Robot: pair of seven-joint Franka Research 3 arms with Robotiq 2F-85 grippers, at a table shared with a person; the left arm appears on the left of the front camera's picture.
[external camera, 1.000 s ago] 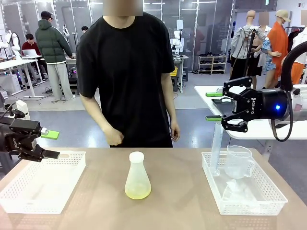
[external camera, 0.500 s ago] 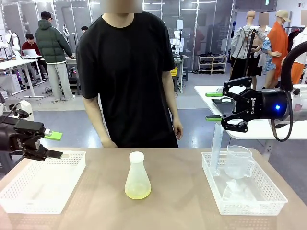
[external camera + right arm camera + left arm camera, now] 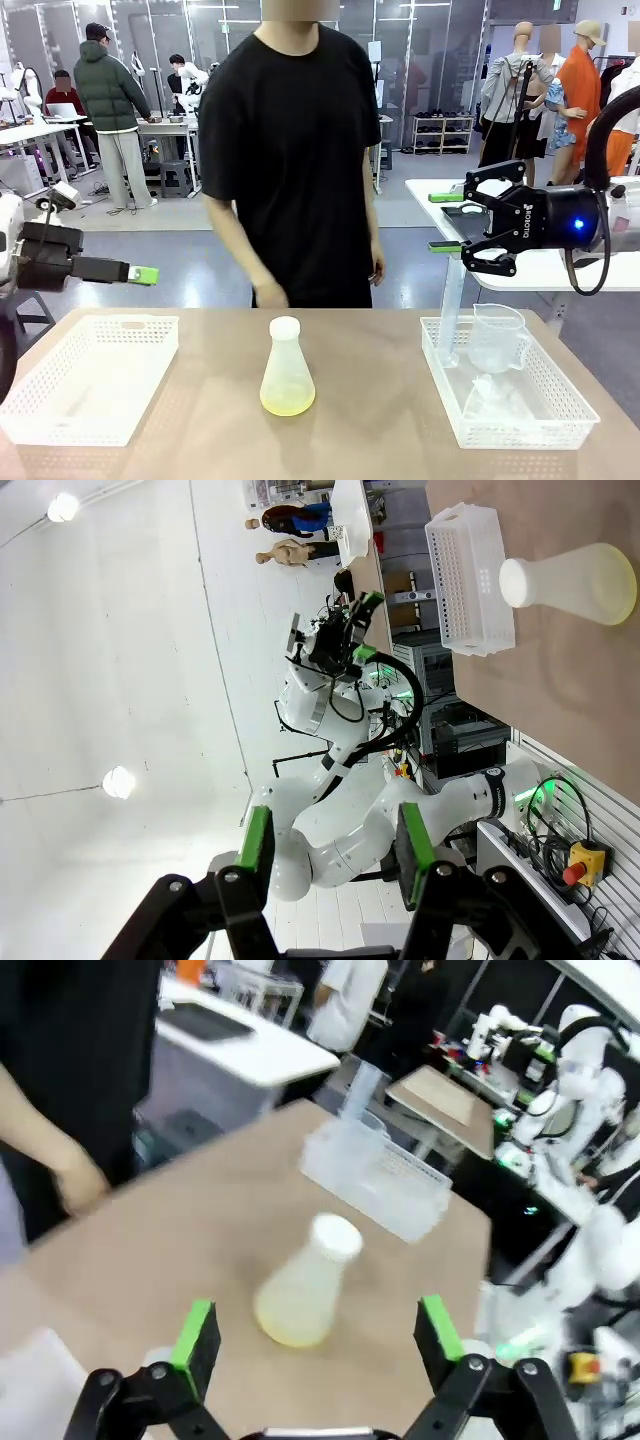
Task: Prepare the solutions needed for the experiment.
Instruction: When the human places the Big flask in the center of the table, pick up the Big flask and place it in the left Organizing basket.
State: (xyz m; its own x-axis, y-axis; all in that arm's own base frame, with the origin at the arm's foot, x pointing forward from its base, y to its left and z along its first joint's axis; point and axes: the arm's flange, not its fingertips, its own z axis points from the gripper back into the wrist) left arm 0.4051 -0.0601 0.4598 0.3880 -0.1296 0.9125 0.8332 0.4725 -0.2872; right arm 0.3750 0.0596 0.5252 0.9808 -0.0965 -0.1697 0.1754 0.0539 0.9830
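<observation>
A frosted conical flask (image 3: 287, 368) with a white cap stands upright at the table's middle. The solutions (image 3: 287, 402) show as a thin pale yellow layer at its bottom. My left gripper (image 3: 141, 274) hovers open above the far left table edge, well left of the flask. In the left wrist view the flask (image 3: 300, 1290) lies ahead beyond my left gripper (image 3: 315, 1335), and nothing sits between its fingers. High above the right basket, my right gripper (image 3: 446, 222) is open and empty. The right wrist view has my right gripper (image 3: 335, 845) and the distant flask (image 3: 565, 580).
A white basket (image 3: 150, 325) sits at the table's left. The right basket (image 3: 436, 375) holds a clear measuring jug (image 3: 497, 338), a tall cylinder (image 3: 450, 300) and crumpled plastic. A person in black stands at the far side, one hand (image 3: 270, 295) near the table edge.
My left gripper has moved from the left basket's far corner and rolled, its fingers now pointing right. The person has stepped to the right. The right arm has not moved.
</observation>
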